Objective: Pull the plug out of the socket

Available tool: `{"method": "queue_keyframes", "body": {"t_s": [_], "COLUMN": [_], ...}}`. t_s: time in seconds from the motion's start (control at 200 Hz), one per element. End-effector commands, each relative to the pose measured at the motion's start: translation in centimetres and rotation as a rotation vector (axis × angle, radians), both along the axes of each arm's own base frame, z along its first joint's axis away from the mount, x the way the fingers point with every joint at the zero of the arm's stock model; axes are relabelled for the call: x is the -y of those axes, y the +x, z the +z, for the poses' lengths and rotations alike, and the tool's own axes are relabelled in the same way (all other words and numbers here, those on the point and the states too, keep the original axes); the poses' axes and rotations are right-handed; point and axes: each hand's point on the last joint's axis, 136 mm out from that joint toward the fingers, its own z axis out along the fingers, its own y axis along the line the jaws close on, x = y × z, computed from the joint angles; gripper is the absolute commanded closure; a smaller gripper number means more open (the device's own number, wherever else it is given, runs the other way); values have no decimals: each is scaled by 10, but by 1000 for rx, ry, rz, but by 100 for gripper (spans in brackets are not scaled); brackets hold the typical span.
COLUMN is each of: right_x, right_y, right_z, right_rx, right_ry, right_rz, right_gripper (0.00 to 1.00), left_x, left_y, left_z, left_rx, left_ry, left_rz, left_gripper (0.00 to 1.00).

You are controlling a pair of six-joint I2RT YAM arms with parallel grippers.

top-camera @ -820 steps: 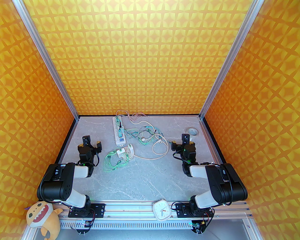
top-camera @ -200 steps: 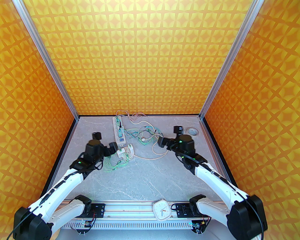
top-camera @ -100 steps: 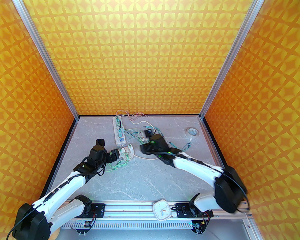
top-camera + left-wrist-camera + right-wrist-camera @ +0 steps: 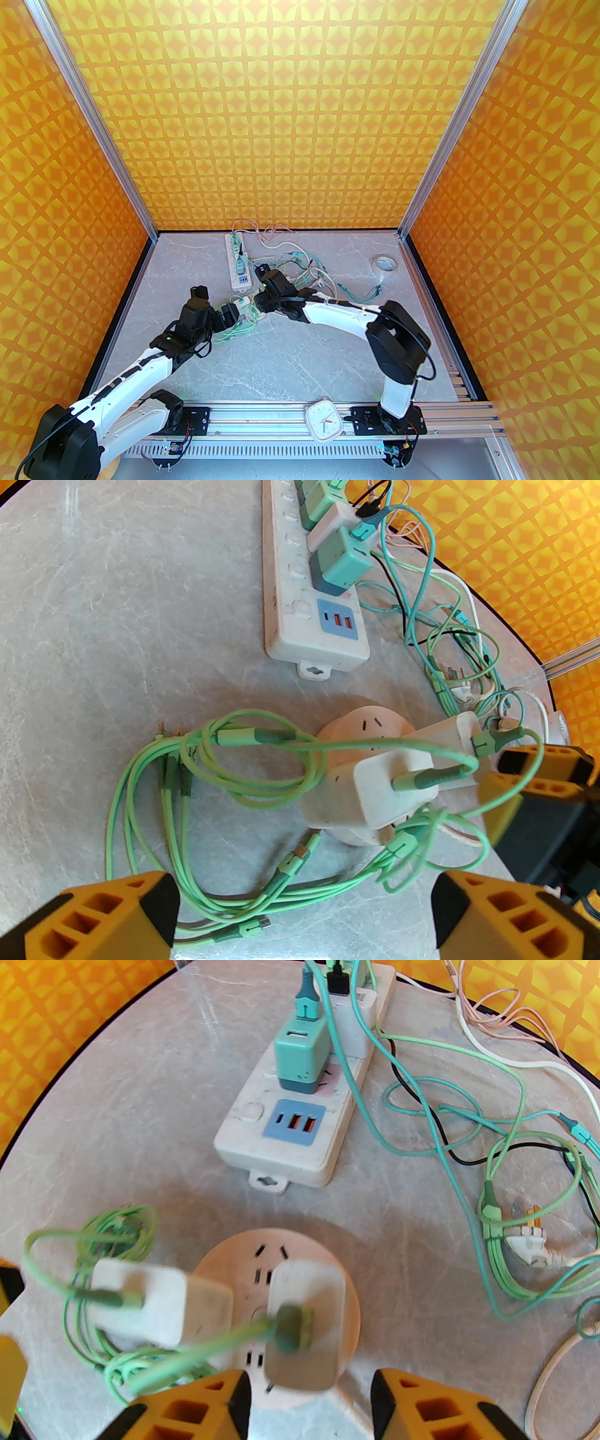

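The round socket (image 4: 309, 1248) sits on the bench (image 4: 290, 356), near the middle, just in front of the long power strip (image 4: 290, 597). Two white plugs stick out of it.

The right end effector (image 4: 307, 1405) is the nearer one. It hangs right over the socket, with one finger on each side of the right plug (image 4: 309, 1283). Its fingers are partly apart. That plug looks blurry, so I can't tell if they are squeezing it or just close to it. The plug's long side points up, away from the socket, so I think the pull must go straight along that line.

The left end effector (image 4: 304, 916) has its fingers wide apart and holds nothing. The left plug (image 4: 375, 789), with a green cable (image 4: 422, 779) in it, lies just ahead of it.
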Motion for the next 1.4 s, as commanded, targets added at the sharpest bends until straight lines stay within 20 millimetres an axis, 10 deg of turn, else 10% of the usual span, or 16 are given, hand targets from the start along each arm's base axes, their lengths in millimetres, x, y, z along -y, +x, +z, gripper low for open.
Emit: {"method": "queue_keyframes", "body": {"t_s": [0.0,0.32,0.62,1.395], "right_x": [-2,-8,-10,-8], "right_y": [9,24,19,5], "right_z": [-7,-29,-27,-22], "right_rx": [2,21,50,52], "right_ry": [-43,-119,-108,-91], "right_rz": [-15,-5,25,42], "right_gripper": [52,53,75,75], "left_x": [5,5,13,42], "left_y": [-2,-2,3,47], "left_z": [4,5,2,-9], "left_rx": [13,10,-12,-68], "left_ry": [-23,-20,-45,-17], "left_rz": [-18,-21,-34,-33], "left_gripper": [6,6,8,26]}}
